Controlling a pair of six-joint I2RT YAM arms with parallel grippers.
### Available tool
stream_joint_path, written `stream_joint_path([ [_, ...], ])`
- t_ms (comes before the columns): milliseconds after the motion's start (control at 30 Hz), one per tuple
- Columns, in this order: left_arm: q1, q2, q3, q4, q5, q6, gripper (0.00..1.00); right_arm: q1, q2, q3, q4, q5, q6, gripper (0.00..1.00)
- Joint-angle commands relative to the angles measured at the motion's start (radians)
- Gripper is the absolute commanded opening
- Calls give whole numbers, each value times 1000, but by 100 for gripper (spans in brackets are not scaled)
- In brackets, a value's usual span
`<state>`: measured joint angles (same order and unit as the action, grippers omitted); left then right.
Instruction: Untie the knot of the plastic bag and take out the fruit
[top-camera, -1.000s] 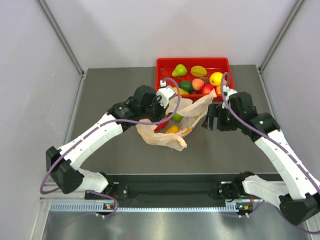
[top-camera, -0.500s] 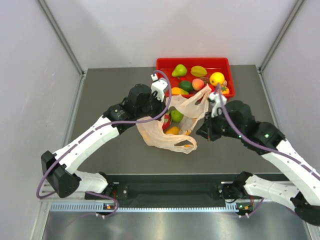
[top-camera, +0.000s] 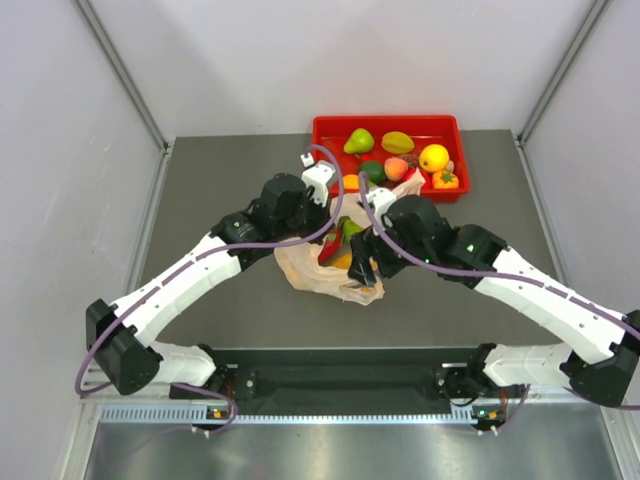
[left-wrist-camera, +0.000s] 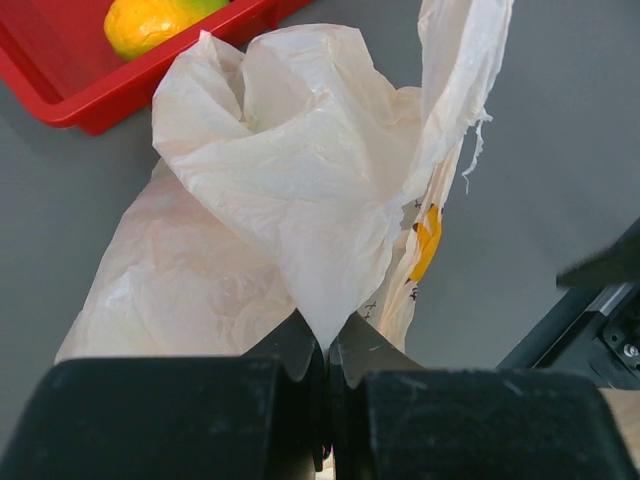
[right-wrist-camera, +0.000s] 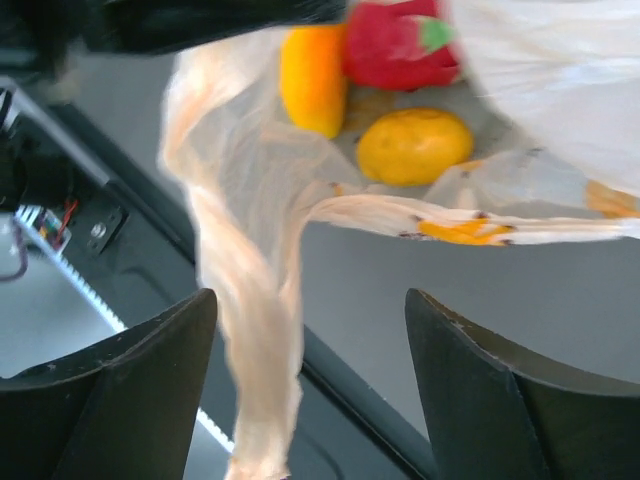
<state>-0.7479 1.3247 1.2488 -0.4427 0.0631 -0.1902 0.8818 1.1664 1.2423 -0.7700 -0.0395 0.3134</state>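
Note:
The plastic bag (top-camera: 318, 272) lies crumpled at mid-table, its mouth gaping. My left gripper (top-camera: 320, 222) is shut on a fold of the bag (left-wrist-camera: 280, 180), the film pinched between its jaws (left-wrist-camera: 328, 350). My right gripper (top-camera: 362, 268) hovers open over the bag's near side. A twisted strand of the bag (right-wrist-camera: 262, 330) hangs between its fingers (right-wrist-camera: 130, 390) without touching them. Inside the bag lie fruit: a yellow-orange one (right-wrist-camera: 415, 145), an orange one (right-wrist-camera: 313, 65) and a red one (right-wrist-camera: 395, 45). No knot shows.
A red tray (top-camera: 325, 125) stands at the back of the table with several fruits in it, among them a yellow one (top-camera: 433, 157). Its corner (left-wrist-camera: 60, 90) appears just behind the bag. The dark frame rail (top-camera: 340, 378) runs along the near edge.
My right arm has swung left from beside the tray to the bag's near side, and its jaws stand open now. The bag has been pulled and reshaped. My left gripper keeps its hold.

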Motion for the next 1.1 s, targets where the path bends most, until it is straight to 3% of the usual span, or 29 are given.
stream_joint_path([
  [0,8,-12,-5,71,-54,-23,0,96,13,45,0,-62,-27,72],
  [133,24,-1,0,91,-54,-31,0,232,42,60,5,-50,38,49],
  [167,28,-1,1,102,-55,-32,0,258,80,69,-6,-36,47,33],
  [233,33,4,3,113,-84,-38,0,330,119,109,-32,-7,56,17],
  [267,35,5,1,120,-86,-41,0,353,153,126,-34,7,58,2],
  [467,68,11,-18,159,-68,-77,0,460,268,281,21,23,47,0],
  [700,102,2,-95,266,7,-152,0,511,418,399,165,-114,15,1],
  [800,120,-10,-132,297,41,-175,0,513,408,364,257,-192,35,12],
  [900,131,-27,-161,311,52,-181,0,513,365,330,271,-192,44,46],
  [933,133,-31,-169,315,52,-180,0,513,327,316,265,-172,53,71],
  [1000,140,-45,-189,317,50,-178,0,513,274,269,252,-75,73,85],
  [1033,142,-51,-196,320,47,-180,0,511,210,247,250,-36,82,97],
  [1067,147,-56,-201,326,44,-180,0,510,181,208,245,8,91,100],
])
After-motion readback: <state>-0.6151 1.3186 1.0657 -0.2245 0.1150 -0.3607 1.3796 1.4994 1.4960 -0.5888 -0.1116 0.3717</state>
